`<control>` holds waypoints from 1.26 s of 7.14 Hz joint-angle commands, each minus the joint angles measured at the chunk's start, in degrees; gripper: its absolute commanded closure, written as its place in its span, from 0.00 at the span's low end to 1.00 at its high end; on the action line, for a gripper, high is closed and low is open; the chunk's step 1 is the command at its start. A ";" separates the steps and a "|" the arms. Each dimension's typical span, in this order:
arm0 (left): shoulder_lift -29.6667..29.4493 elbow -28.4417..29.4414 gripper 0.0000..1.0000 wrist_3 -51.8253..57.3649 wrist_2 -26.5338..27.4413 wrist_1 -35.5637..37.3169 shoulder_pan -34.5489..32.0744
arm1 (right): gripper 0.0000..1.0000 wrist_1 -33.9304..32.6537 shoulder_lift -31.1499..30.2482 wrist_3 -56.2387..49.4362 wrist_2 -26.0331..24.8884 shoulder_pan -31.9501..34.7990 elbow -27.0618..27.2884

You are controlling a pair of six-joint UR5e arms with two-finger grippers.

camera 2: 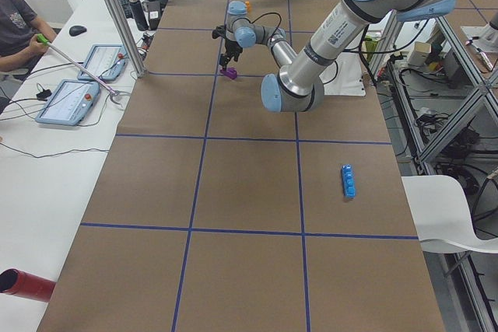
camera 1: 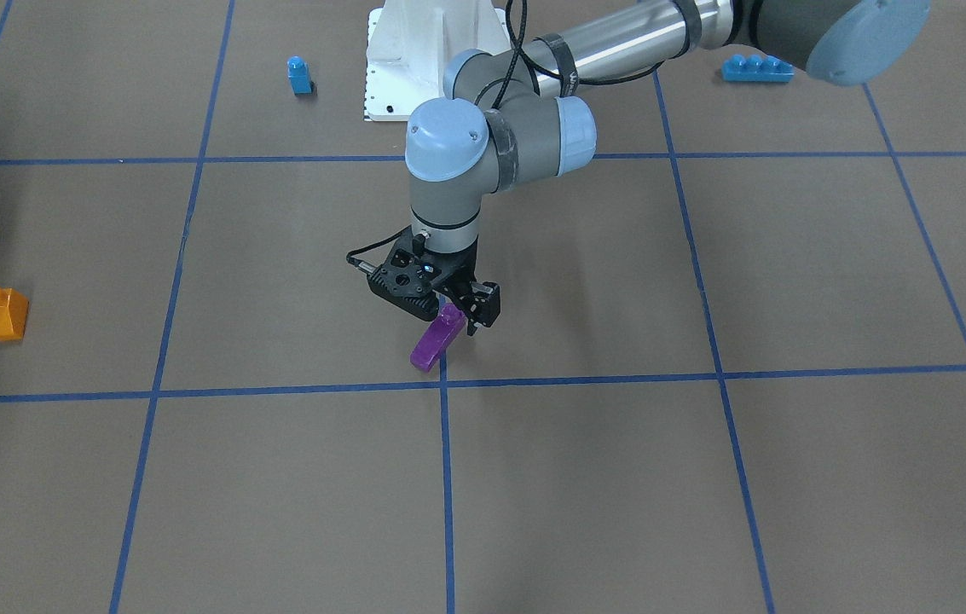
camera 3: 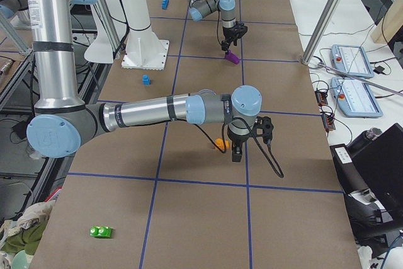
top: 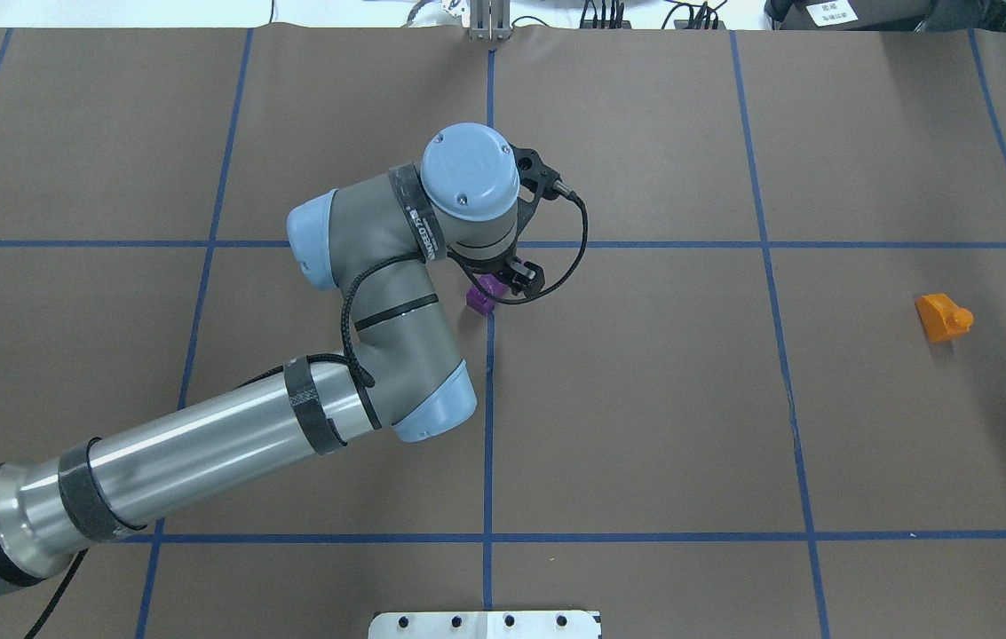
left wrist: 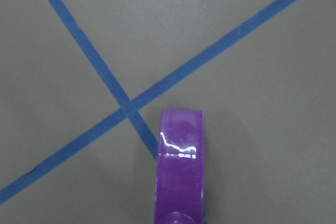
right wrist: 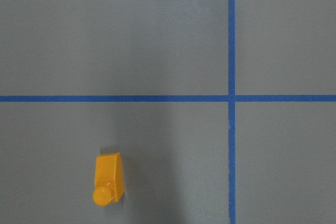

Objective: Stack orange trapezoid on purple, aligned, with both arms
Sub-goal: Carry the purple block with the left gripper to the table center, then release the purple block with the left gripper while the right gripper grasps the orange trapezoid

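Exterior front-facing shows our left fingers (camera 1: 485, 307) open over the purple block (camera 1: 437, 338), orange block (camera 1: 4, 313) lying unstacked; right fingers (camera 3: 237, 154) we cannot tell

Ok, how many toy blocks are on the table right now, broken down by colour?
Orange: 1, the glossy orange plastic trapezoid block
Purple: 1, the glossy purple plastic wedge block
Blue: 2, the small blue single-stud block and the long blue studded block
Green: 1, the small green plastic block
Total: 5
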 commanded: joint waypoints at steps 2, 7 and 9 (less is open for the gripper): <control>-0.77 -6.41 0.00 -0.48 -5.62 6.65 -4.75 | 0.00 27.64 -5.83 24.23 -7.39 -12.97 -0.35; 0.55 -13.38 0.00 -0.57 -5.62 13.02 -5.82 | 0.00 34.87 -6.13 30.02 -10.39 -25.66 -5.71; 2.13 -15.31 0.00 -0.48 -5.62 13.02 -5.82 | 0.00 34.95 -4.63 30.02 -11.62 -27.95 -9.04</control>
